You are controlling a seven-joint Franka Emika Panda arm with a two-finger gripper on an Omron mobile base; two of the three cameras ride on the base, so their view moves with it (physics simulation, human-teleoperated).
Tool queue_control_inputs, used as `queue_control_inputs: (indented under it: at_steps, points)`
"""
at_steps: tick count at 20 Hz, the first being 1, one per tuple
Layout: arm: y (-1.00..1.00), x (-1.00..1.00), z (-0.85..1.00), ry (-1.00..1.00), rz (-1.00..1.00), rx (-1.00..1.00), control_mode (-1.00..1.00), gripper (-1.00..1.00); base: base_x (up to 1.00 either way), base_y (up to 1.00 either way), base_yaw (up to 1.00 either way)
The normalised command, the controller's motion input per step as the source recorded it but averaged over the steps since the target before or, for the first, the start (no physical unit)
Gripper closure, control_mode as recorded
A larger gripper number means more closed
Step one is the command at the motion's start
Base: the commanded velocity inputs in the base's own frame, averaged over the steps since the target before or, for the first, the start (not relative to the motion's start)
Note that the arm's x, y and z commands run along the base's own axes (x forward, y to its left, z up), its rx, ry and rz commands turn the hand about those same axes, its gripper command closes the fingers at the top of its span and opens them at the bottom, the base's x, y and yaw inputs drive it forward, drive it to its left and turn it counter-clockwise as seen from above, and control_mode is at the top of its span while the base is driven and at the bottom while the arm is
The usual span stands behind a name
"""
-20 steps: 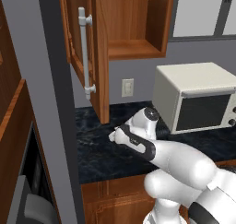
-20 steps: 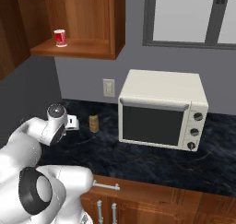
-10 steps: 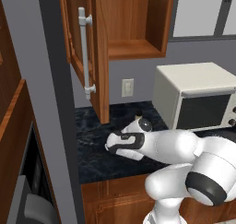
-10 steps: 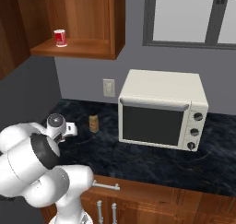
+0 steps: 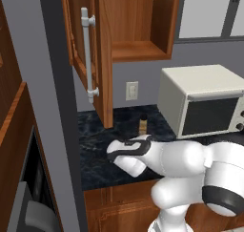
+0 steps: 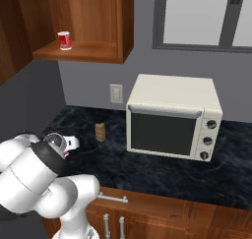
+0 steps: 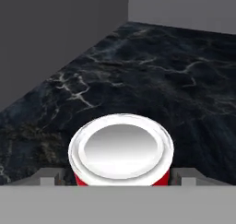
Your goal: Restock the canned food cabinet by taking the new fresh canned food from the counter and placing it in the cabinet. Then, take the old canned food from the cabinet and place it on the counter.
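In the hand view a red can [image 7: 120, 147] with a silver lid stands upright on the black marble counter [image 7: 152, 71]. My gripper [image 7: 119, 174] is open around it, one finger [image 7: 50, 175] on each side and a thin gap at the left. The hand [image 5: 125, 152] hangs low over the counter's left front part, below the open cabinet door [image 5: 102, 54]. In the right base view the hand [image 6: 69, 143] is left of the outlet. Another red can [image 6: 64, 40] stands on the cabinet shelf [image 6: 81, 51].
A white toaster oven [image 6: 172, 116] takes up the counter's right half. A small brown jar [image 6: 100, 131] stands near the back wall under the outlet. The open door's long silver handle [image 5: 87, 54] hangs above the hand. A grey wall closes the counter's left end.
The arm has folded down and swung left, bringing the hand lower over the counter's left front. The can on the shelf has not moved.
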Motion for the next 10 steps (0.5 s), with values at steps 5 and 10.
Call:
queue_control_inputs:
  at_steps: [5,10]
  points:
    - [0.0,-0.09,0.6,0.0,0.0,0.0,-1.0,-1.0,0.0,0.0,0.0]
    - [0.0,-0.03,0.98,-0.01,0.0,0.0,-1.0,-1.0,0.0,0.0,0.0]
